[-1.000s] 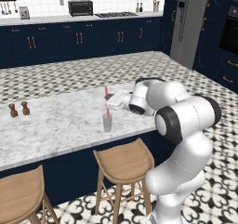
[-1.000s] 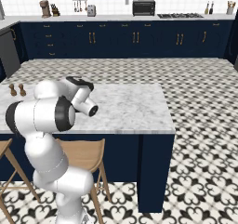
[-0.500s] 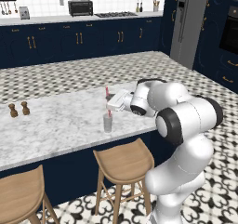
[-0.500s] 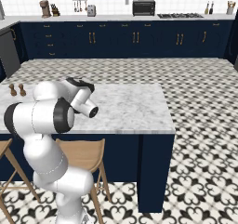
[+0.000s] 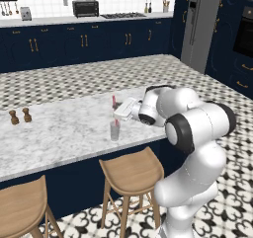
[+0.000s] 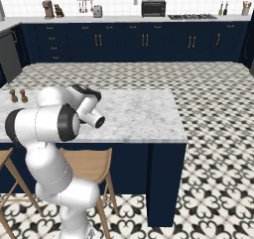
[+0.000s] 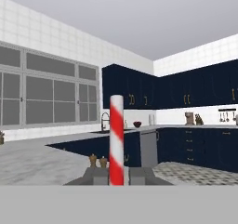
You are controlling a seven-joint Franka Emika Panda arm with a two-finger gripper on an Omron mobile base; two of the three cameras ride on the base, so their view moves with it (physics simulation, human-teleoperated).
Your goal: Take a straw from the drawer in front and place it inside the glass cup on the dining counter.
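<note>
- Dining counter (image 5: 64, 133): the marble slab lies beneath the gripper, with the arm reaching in over its near edge. Risk: a straw let go off-line would fall flat on the slab or roll off that edge to the floor.
- Gripper (image 5: 118, 114): closed on the straw, which stands upright between the two finger tips in the hand view. Risk: opening too early, or with the hand tilted, would drop the straw outside the cup.
- Glass cup (image 5: 114, 131): stands on the slab directly below the gripper, close under it. Risk: it is light and near the edge, so a downward push by the fingers or a sideways nudge of the straw could tip it.
- Straw (image 7: 116, 139): held above the cup; whether its lower end has entered the rim cannot be told. Risk: being taller than the cup, it could lean and topple the cup once released.
- Shakers (image 5: 20, 116): well apart, beyond the cup; no likely hazard.
</note>
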